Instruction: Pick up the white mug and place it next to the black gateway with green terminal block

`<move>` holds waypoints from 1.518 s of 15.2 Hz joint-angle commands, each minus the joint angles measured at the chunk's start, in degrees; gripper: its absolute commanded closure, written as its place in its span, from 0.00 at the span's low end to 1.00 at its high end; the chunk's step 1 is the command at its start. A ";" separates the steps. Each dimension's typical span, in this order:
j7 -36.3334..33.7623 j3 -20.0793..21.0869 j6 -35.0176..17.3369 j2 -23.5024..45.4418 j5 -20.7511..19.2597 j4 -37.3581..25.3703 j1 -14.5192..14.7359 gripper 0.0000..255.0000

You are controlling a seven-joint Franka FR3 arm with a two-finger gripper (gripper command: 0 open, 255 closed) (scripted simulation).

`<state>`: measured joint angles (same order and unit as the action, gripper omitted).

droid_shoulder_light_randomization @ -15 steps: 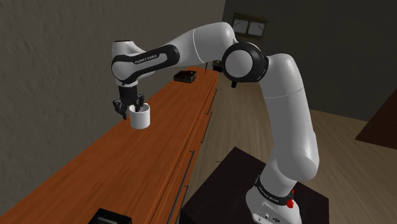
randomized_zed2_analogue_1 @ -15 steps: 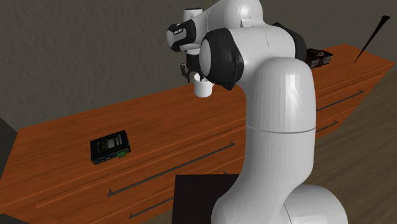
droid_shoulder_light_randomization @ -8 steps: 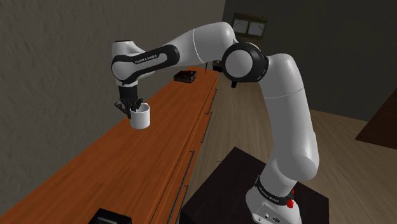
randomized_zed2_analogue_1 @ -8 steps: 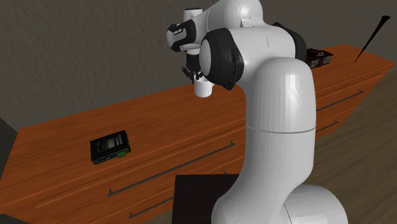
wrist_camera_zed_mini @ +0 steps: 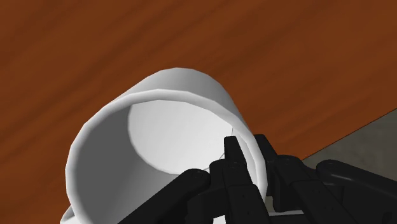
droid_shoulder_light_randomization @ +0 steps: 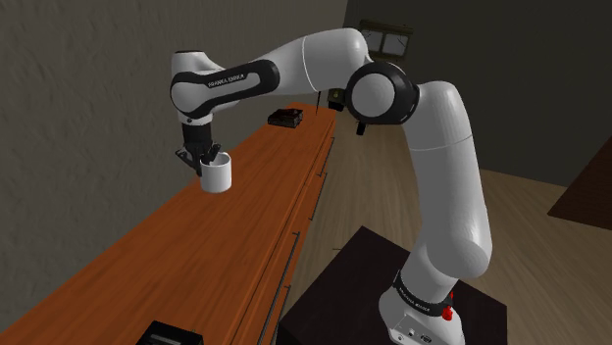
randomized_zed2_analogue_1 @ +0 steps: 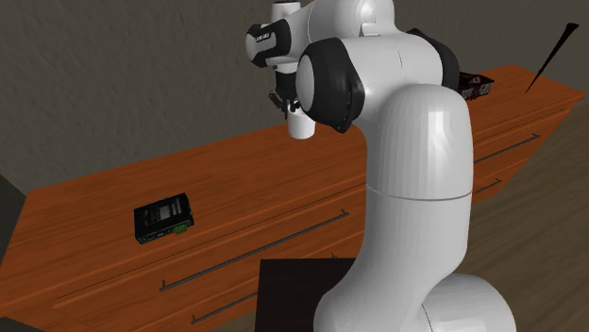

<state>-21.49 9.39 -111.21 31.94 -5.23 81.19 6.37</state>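
Well apart: mug [droid_shoulder_light_randomization: 217, 172], gateway [randomized_zed2_analogue_1: 163, 219], dark box [droid_shoulder_light_randomization: 285, 118].

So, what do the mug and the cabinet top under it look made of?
The mug: plain matte white, uniform with no gloss or texture, so ceramic or plastic is open. The cabinet top: looks like wood, reddish-brown with darker grain streaks, low sheen.

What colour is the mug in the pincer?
The mug is plain white, clearest in the wrist view.

A long brown wooden counter [randomized_zed2_analogue_1: 245, 184] runs across the frame; a black gateway [randomized_zed2_analogue_1: 163, 218] lies lower left, a dark box [randomized_zed2_analogue_1: 475, 86] upper right.
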 commanded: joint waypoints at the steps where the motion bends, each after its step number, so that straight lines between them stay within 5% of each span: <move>1: 0.12 0.01 1.51 -0.05 0.05 -1.46 0.01 1.00; 23: 0.60 0.25 18.23 -0.51 0.32 -17.78 0.79 1.00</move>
<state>-20.90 9.63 -93.81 31.39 -4.91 64.29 7.10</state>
